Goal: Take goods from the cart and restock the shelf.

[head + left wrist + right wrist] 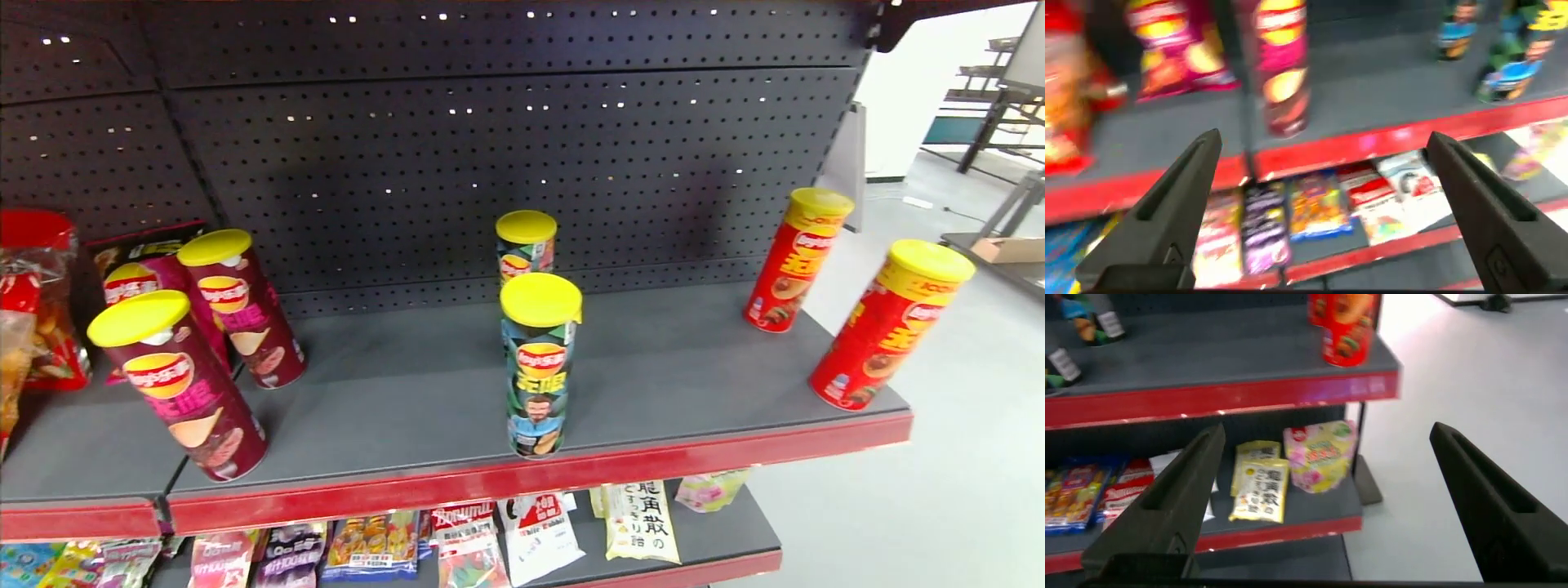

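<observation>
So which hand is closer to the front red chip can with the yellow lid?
Right. The right hand hangs low in front of that red can; the left hand faces the maroon cylindrical can at the other end of the grey shelf.

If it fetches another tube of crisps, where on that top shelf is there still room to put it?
Two bare stretches of the shelf: one between the maroon cans and the teal cans, another between the teal cans and the red cans. The far left is crowded, with snack bags packed beside the maroon cans.
</observation>
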`<state>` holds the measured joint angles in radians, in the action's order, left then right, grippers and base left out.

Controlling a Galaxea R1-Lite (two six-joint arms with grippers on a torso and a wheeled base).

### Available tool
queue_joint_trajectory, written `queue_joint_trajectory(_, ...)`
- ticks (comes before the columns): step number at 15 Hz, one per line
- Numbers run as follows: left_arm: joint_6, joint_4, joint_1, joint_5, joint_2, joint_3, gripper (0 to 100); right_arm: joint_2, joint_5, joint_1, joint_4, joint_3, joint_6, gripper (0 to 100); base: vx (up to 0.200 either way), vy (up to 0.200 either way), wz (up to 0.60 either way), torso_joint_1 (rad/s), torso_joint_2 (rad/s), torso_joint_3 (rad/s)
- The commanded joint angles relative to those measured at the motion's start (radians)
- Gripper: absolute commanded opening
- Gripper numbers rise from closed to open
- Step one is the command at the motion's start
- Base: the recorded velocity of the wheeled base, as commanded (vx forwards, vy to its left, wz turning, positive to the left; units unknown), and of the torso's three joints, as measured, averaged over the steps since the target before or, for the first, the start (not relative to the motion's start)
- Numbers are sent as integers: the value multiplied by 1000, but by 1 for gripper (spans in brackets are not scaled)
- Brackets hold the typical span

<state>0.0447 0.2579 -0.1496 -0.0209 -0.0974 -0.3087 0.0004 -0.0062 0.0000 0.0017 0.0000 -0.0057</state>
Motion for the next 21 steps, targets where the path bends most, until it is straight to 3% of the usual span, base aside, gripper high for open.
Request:
queue_joint_trajectory(1, 0, 0, 1, 2, -5, 5, 100, 0, 0, 0, 0, 0, 0, 100, 0, 0, 600, 7, 2, 2)
queue_joint_trajectory(5, 0, -16, 1, 6, -5, 43, 100, 0, 0, 0, 0, 0, 3, 100, 0, 0, 150, -1, 1, 2)
queue_joint_trajectory(7, -2, -78, 1, -10, -5, 109, 100, 0, 0, 0, 0, 0, 4, 100, 0, 0, 0, 0, 0, 0)
queue_joint_trajectory(9, -5, -77, 1, -133, -5, 125, 100, 0, 0, 0, 0, 0, 4, 100, 0, 0, 0, 0, 0, 0)
queue_joint_trajectory(10, -6, -74, 2, -159, -5, 125, 100, 0, 0, 0, 0, 0, 3, 100, 0, 0, 0, 0, 0, 0)
queue_joint_trajectory(11, -9, -66, 22, -172, -11, 123, 100, 0, 0, 0, 0, 0, 3, 100, 0, 0, 0, 0, 0, 0)
queue_joint_trajectory(14, -16, -54, 162, -165, -59, 145, 100, 0, 0, 0, 0, 0, 3, 100, 0, 0, 0, 0, 0, 0)
queue_joint_trajectory(16, -28, -57, 196, -192, 28, 192, 100, 0, 0, 0, 0, 0, 4, 100, 0, 0, 0, 0, 0, 0)
queue_joint_trajectory(17, -58, -77, 183, -160, 38, 203, 100, 0, 0, 0, 0, 0, 4, 100, 0, 0, 0, 0, 0, 0)
queue_joint_trajectory(18, -66, -129, 145, -33, 96, 227, 100, 0, 0, 0, 0, 0, 4, 100, 0, 0, 0, 0, 0, 0)
queue_joint_trajectory(19, -77, -200, 153, 102, 97, 264, 100, 0, 0, 0, 0, 0, 6, 100, 0, 0, 0, 0, 0, 0)
queue_joint_trajectory(21, -58, -258, 153, 122, 97, 286, 100, 0, 0, 0, 0, 0, 4, 100, 0, 0, 0, 0, 0, 0)
